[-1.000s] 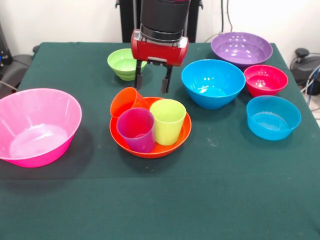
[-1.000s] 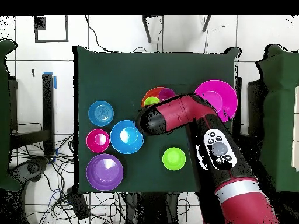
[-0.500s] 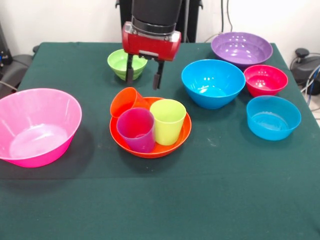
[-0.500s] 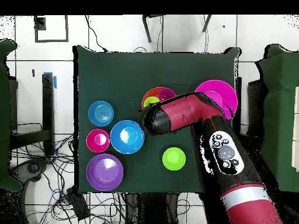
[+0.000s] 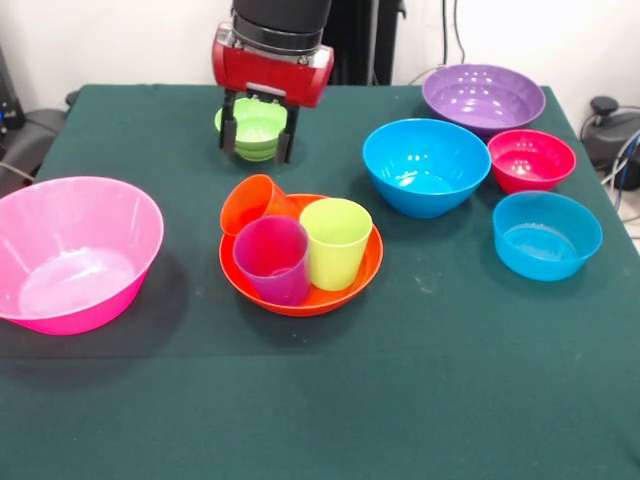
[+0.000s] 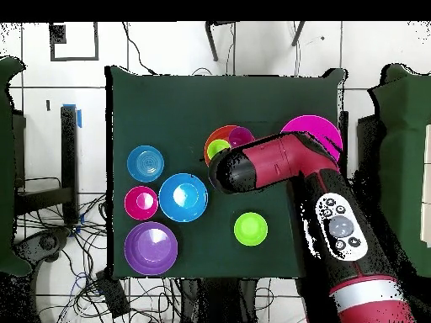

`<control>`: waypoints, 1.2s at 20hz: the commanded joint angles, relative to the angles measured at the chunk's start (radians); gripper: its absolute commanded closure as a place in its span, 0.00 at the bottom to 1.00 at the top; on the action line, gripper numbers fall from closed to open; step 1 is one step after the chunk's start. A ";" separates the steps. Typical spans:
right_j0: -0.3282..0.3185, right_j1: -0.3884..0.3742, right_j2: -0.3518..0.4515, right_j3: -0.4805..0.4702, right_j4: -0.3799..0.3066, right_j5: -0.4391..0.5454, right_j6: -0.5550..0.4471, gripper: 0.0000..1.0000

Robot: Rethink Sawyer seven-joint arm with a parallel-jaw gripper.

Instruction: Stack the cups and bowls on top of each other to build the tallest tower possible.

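Risen toward the green bowl (image 5: 256,130), open fingers (image 5: 258,135) leave three cups (image 5: 335,242), seven bowls (image 5: 425,166).

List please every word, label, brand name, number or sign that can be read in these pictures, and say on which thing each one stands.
None can be read.
The glossy plastic bowls and cups, such as the big pink plastic bowl and the lime green plastic cup, are plain.
The red and black robot arm carries a grey button panel; its marks are too small to read.

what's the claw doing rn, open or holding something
Claw: open and empty, its two fingers spread in front of the small green bowl, seen from the front.
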 commanded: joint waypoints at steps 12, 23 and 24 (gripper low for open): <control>-0.006 0.161 0.100 -0.072 -0.044 0.001 -0.292 0.00; -0.029 0.192 0.108 -0.092 -0.083 -0.007 -0.327 0.00; -0.032 0.192 0.108 -0.090 -0.085 -0.009 -0.330 0.00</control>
